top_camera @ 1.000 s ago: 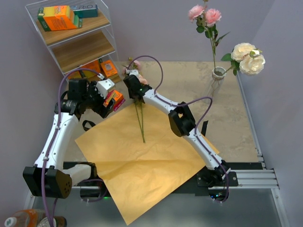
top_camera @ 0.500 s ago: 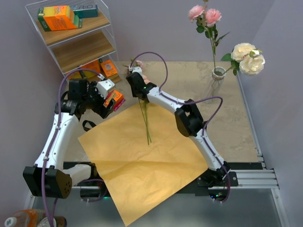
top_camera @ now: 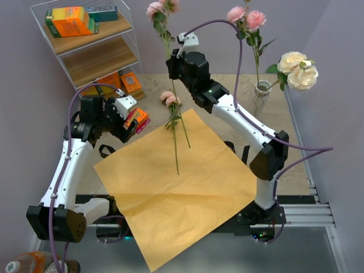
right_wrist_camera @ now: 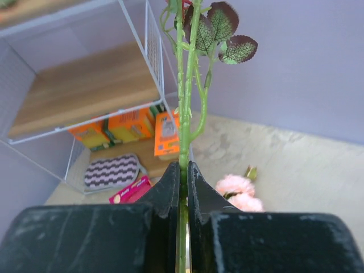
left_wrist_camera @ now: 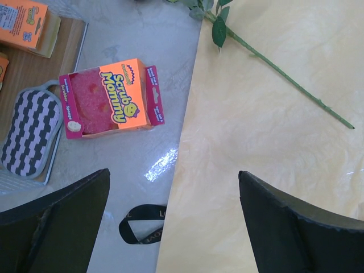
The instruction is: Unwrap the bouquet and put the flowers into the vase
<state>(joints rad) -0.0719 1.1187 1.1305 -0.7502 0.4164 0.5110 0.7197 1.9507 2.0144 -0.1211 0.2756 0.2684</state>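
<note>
The right gripper (right_wrist_camera: 183, 170) pinches a pink flower (top_camera: 159, 10) upright by its stem, well left of the vase (top_camera: 262, 88), so the move likely calls for keeping it vertical and threading the stem tip into the vase's narrow neck, while the left gripper (top_camera: 131, 119), farther left, hangs spread wide.

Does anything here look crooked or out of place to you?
Yes: the cream flowers sag sideways out of the vase, and the orange paper hangs over the near edge of the table.
</note>
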